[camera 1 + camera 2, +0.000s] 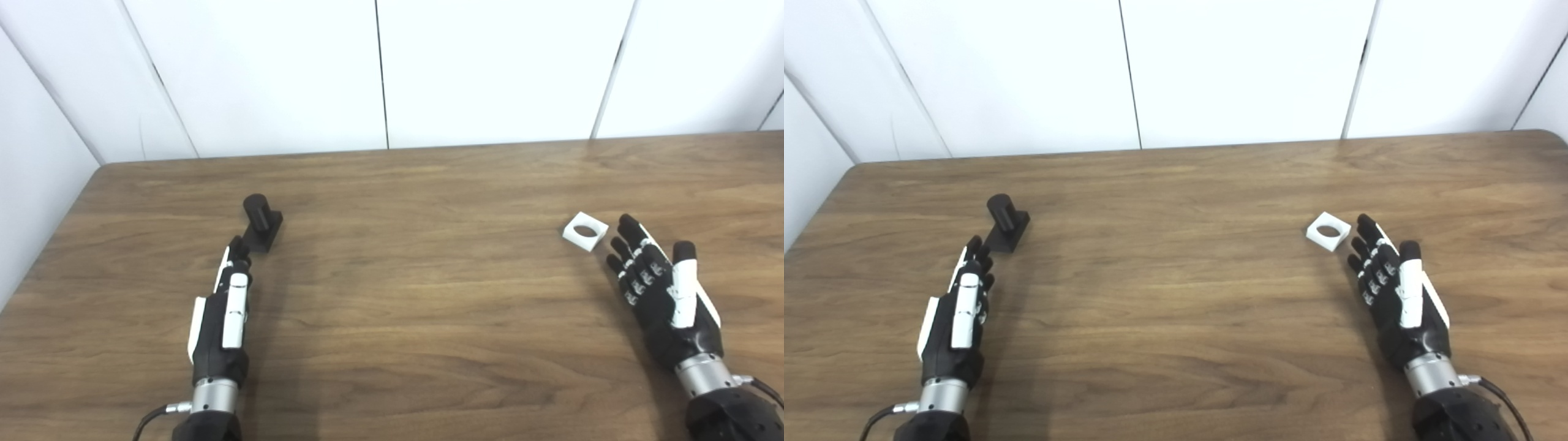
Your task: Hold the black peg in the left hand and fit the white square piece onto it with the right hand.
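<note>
Left eye view: on the wooden table [404, 318] a black peg [256, 211] stands upright on its black square base [265, 236], towards the left side. The left hand [222, 318] lies stretched out just in front of it, fingers extended and held close together, their tips reaching the near edge of the base (whether they actually touch it cannot be told from here). It grips nothing. Far across on the right, the white square piece [585, 231] lies flat on the wood, its round hole facing up. The right hand [664, 288] rests just beside it, palm up, fingers spread and empty, the longest fingertip close to the piece's near corner but apart from it.

Right eye view: the same layout, seen from a little to the right. The peg [1001, 210] and the piece [1328, 231] are well apart, one at each side of the table. The left hand [958, 318] points at the base, holding nothing. The right hand [1396, 294] is open, with a clear strip of wood between its fingertips and the piece. White wall panels [1237, 67] stand behind the table's far edge.
</note>
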Motion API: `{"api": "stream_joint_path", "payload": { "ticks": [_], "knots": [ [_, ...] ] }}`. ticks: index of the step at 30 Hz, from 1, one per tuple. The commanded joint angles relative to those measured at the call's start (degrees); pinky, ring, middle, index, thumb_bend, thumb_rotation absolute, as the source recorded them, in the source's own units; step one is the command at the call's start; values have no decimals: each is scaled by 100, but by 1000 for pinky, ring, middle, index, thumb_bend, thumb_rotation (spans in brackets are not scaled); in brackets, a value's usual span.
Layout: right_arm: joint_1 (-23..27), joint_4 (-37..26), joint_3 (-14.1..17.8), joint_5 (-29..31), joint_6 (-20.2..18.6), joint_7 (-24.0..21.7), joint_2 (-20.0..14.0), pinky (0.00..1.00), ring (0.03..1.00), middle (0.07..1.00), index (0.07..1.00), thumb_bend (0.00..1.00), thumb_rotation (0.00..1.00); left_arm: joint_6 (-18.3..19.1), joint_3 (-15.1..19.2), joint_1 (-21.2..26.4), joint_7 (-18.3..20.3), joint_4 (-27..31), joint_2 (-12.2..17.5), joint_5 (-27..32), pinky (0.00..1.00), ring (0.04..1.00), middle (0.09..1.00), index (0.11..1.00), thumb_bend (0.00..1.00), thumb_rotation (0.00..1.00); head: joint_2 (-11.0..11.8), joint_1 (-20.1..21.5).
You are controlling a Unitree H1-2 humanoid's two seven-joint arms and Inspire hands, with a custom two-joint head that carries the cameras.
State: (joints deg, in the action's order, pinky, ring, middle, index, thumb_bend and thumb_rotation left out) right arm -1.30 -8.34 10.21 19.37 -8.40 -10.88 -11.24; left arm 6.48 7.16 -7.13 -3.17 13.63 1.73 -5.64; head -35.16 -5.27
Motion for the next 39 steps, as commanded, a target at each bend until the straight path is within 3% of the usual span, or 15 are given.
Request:
{"api": "stream_joint_path", "payload": {
  "ticks": [1,7,11,14,23,39],
  "knots": [
    [143,-127,23,89,134,-96,-109,1000,1000,1000,954,671,1000,191,-156,43,-521,257,124,-1306,996,1000,1000,977,523,848,5,-24],
    [138,-11,47,109,217,-157,-134,1000,1000,1000,949,663,1000,824,-320,340,-924,378,140,-2889,998,1000,1000,960,557,598,30,-184],
    [126,70,56,174,247,-239,-184,1000,1000,1000,953,660,1000,901,-373,567,-1109,219,195,-3365,956,1000,993,936,617,434,65,-331],
    [137,183,62,221,337,-312,-230,1000,1000,1000,957,656,1000,1025,-380,774,-1204,30,256,-3593,938,1000,986,921,666,371,85,-383],
    [141,267,92,311,357,-367,-280,1000,1000,1000,956,671,1000,1416,-375,1452,-1310,-674,534,-4017,998,1000,975,877,754,371,95,-397],
    [106,184,45,173,293,-317,-294,973,1000,1000,957,704,1000,1681,-697,2023,-1535,-1702,789,-4114,973,999,954,799,763,372,81,-357]
  ]
}}
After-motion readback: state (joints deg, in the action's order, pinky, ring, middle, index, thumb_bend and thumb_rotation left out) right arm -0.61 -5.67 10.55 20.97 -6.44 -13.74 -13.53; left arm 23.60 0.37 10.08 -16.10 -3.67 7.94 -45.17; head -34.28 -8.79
